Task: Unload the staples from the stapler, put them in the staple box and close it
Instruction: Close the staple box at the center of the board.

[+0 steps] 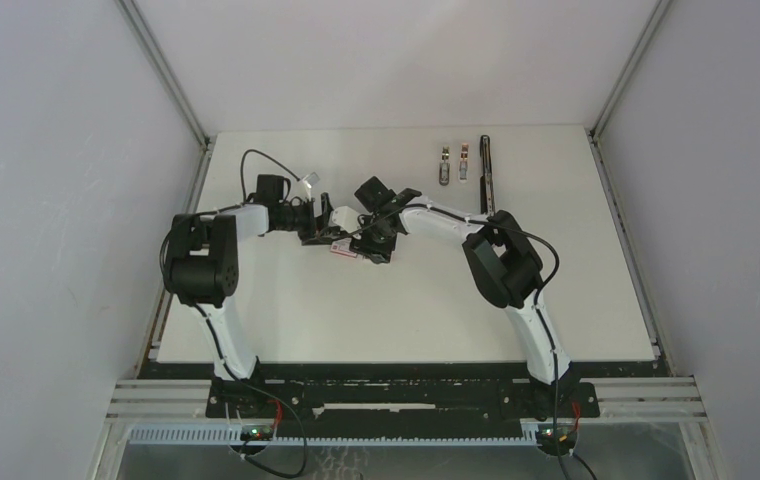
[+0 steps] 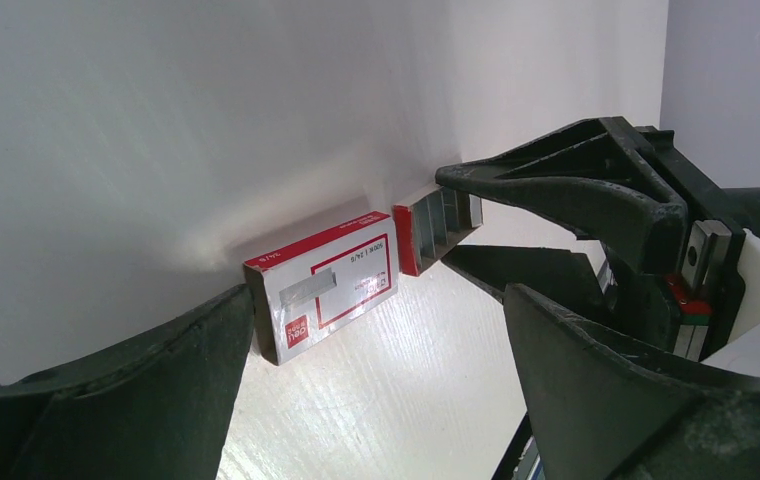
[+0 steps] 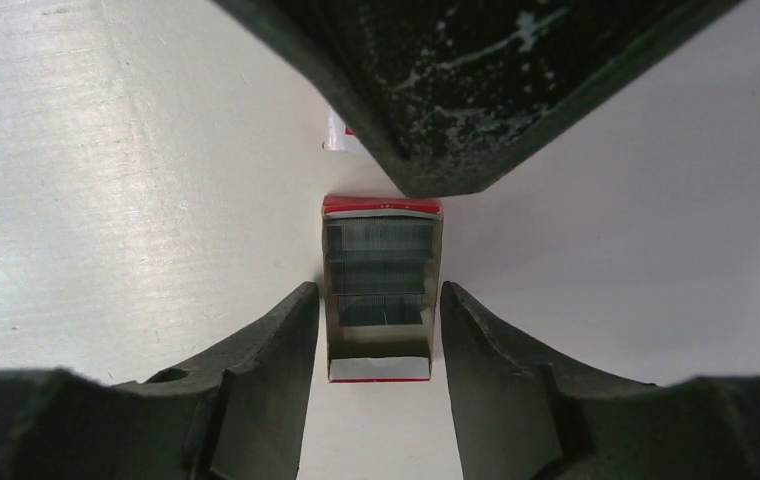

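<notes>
One slim, long black stapler [image 1: 485, 172] lies near the worktop's far right corner, with two short silvery metal strips [image 1: 445, 166] just beside it. Near the worktop's middle are one red-and-white cardboard box sleeve [image 2: 321, 288] and one open red cardboard tray [image 3: 381, 206], which shows three grey blocks of staples [image 3: 381, 272].
</notes>
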